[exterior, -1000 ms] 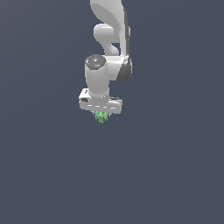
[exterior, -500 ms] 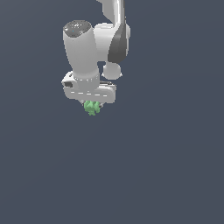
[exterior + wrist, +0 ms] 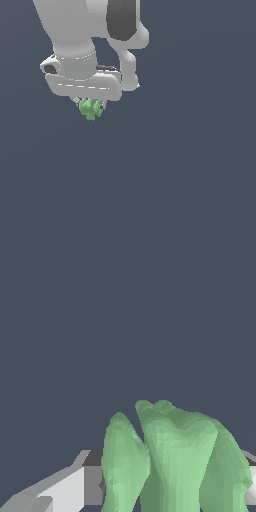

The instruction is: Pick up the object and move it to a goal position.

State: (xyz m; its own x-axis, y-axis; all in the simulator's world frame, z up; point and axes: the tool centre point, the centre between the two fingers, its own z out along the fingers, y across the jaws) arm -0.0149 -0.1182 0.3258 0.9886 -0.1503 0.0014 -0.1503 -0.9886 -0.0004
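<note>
Item one: the white, glossy robot arm with a dark joint band point(image 3: 95, 30), entering from the top of the exterior view and filling its upper left. Item two: the white tool point(image 3: 91, 106) at the arm's end, clamped on item three with the fingers largely hidden under the broad hand body. Item three: the small bright-green lumpy blob, matte and knobbly point(image 3: 90, 109), which we record hanging just beneath the tool, narrower than the hand above it. In the wrist view the blob point(image 3: 170, 461) looms large, its rounded lobes in front of a grey-white finger point(image 3: 65, 488). The backdrop is plain dark blue-grey in both views. Against the frame half a second ago, we note arm and tool drawn larger and set further toward the exterior view's left, the blob unchanged in its place between the fingers.
</note>
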